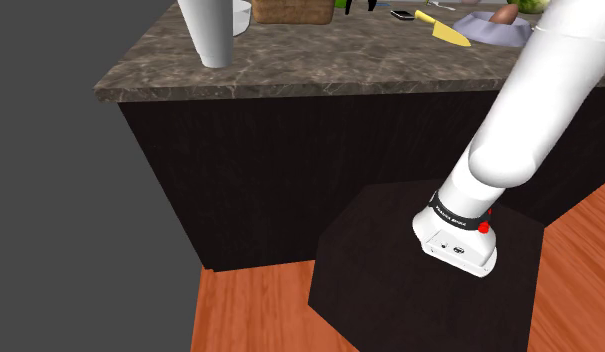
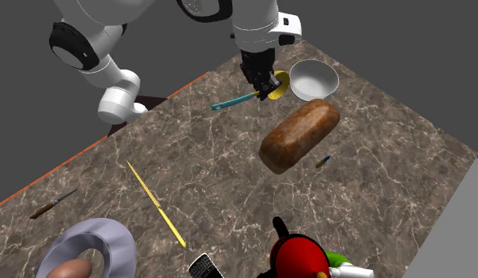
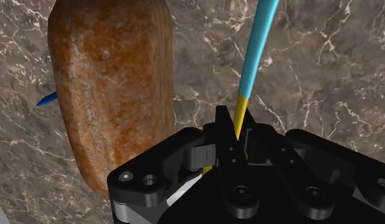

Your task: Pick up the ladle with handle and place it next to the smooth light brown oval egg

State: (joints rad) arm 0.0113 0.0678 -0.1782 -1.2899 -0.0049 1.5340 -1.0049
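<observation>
Pincer: your gripper (image 2: 268,85) is drawn in narrow, and in the wrist view its fingers (image 3: 224,137) clasp the yellow stretch of the ladle's handle between them.
Ladle: you see the ladle (image 2: 246,98) at the fingertips. Its yellow bowl lies towards the white bowl (image 2: 314,77), and its teal handle runs away from the hand over the marbled countertop (image 2: 371,197).
Ladle height: you cannot tell from these views whether it rests on the stone or hangs clear of it.
Egg: your target, the brown egg (image 2: 68,270), sits in a pale lavender dish (image 2: 111,237) at the second exterior view's lower left, well apart from the ladle.
Between them: a long thin yellow knife (image 2: 155,204) lies on bare stone between the ladle and the dish.
Loaf: a brown loaf (image 2: 299,134) lies just beside the gripper, near the white bowl. In the wrist view it runs alongside the ladle handle without touching it.
Small items: a short blue pen-like thing (image 2: 323,162) lies beyond the loaf. A knife (image 2: 51,205) with a brown handle lies near the counter's edge.
Arm: in the shoulder view the white arm (image 1: 530,110) rises from the dark stand (image 1: 420,300), which sits on the wooden floor (image 1: 250,310).
</observation>
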